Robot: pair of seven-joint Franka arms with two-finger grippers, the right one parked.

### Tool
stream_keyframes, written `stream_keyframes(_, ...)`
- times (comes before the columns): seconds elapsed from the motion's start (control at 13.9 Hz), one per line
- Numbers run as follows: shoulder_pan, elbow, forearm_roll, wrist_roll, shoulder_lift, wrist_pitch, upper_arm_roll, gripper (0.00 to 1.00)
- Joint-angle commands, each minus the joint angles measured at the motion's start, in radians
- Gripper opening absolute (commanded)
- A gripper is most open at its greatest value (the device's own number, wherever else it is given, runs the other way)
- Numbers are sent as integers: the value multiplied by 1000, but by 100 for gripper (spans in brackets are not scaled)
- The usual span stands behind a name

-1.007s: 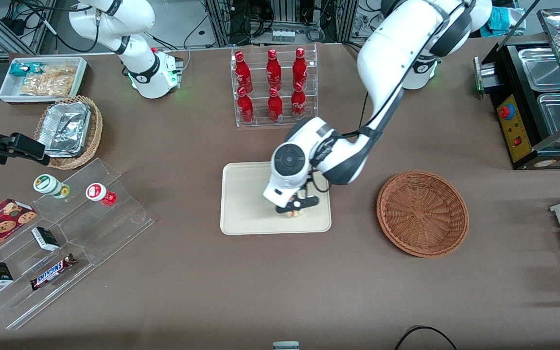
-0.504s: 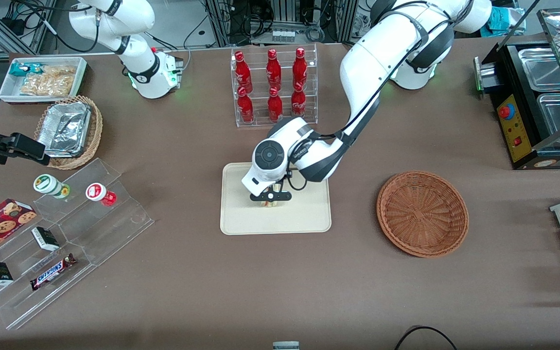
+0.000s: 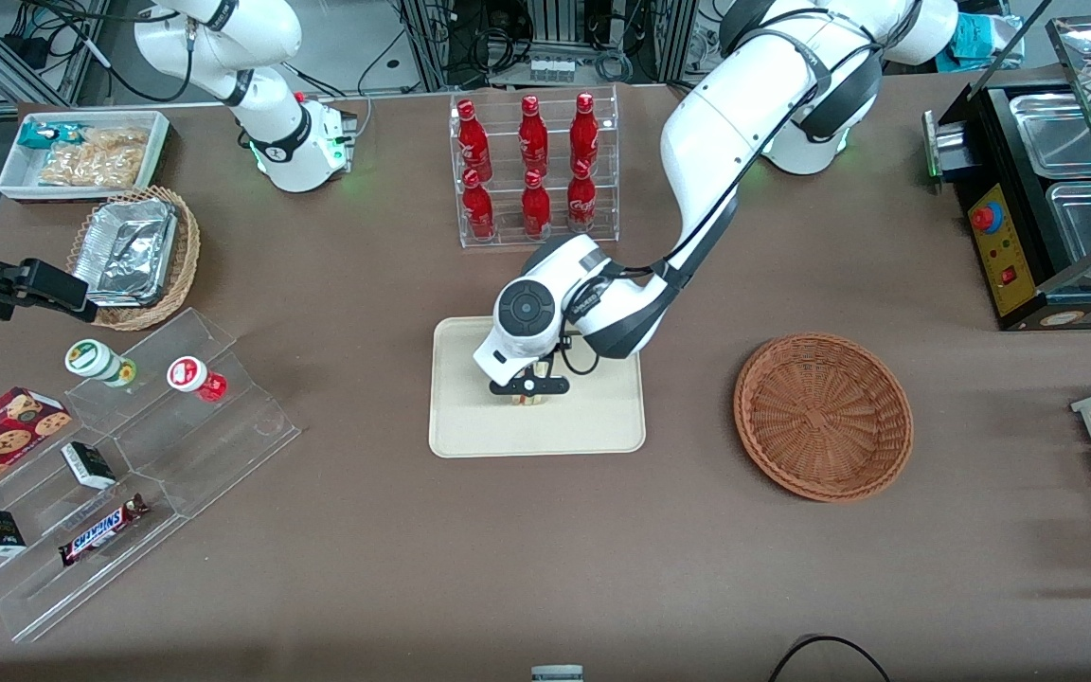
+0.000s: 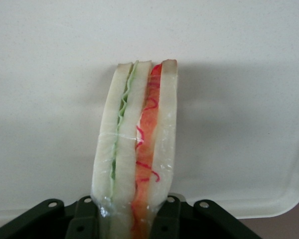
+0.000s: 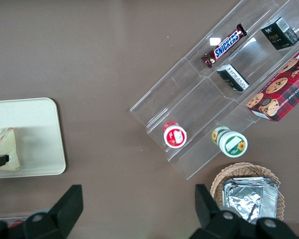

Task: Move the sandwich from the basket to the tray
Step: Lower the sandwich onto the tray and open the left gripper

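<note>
Your gripper's fingers (image 4: 172,216) were closed against the two bread faces of the sandwich (image 4: 135,149), one pad on each side, so the wedge was pinched at its wide end. In the wrist view the green filling sat next to one slice and the red filling next to the other, with clear wrap over both, and the narrow end pointed away from the camera over the cream surface.

From the front, you had the gripper (image 3: 528,390) down over the tray (image 3: 470,421), a little toward 12 o'clock from the tray's middle, with only a sliver of the sandwich (image 3: 527,399) showing under the black finger bar. Whether the wedge touched the tray floor or hung just above it could not be told. The parked arm's camera caught the sandwich (image 5: 6,149) inside the tray (image 5: 40,134) rim as well.

The basket (image 3: 823,415) lay at 3 o'clock from the tray, well apart from it, toward the working arm's end of the table. At 12 o'clock from the tray stood the clear rack of red bottles (image 3: 531,166), farther from the front camera.
</note>
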Motion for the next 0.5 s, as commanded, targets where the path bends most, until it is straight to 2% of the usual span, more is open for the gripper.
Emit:
stream_keyframes(0.0,-7,37,15,7,-12,-26,4,100)
stream_keyframes(0.29,8,31,30,4,-135,-167,5,100)
stream_keyframes(0.43,78,21,29,14,-204,-260,16,100)
